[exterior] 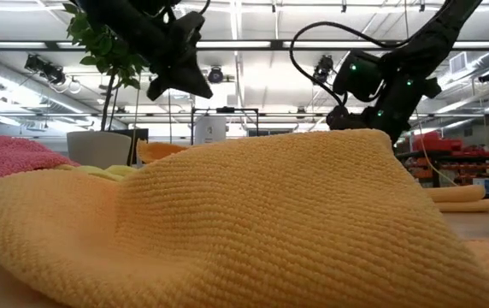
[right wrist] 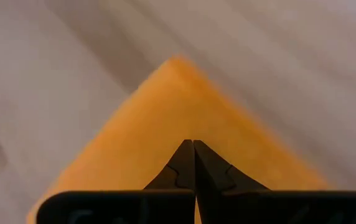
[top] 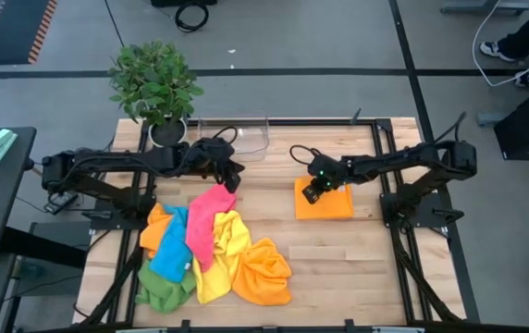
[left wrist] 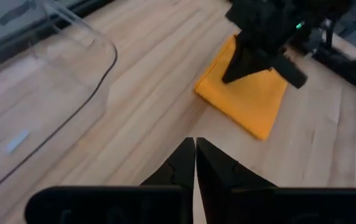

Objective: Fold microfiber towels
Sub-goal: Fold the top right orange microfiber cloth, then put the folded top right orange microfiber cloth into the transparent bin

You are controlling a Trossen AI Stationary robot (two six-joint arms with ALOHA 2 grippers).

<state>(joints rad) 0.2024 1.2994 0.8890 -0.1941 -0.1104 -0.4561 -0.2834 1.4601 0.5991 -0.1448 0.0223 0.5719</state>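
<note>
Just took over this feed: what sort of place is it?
Probably an industrial lab or workshop: exposed ceiling lights, grey floor with hazard-striped mat, shelving behind.

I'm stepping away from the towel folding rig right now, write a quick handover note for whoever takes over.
Left gripper: shut, empty, raised near the clear tray, just above the pile.
Right gripper: shut, tip down over the folded orange towel; no cloth seen between the fingers.
Done: one orange towel lies folded flat on the table's right half.
Left: the heap of unfolded towels on the left front, pink, blue, yellow, green and orange, overlapping one another.
Likely next: pick one from the heap and spread it out.
</note>
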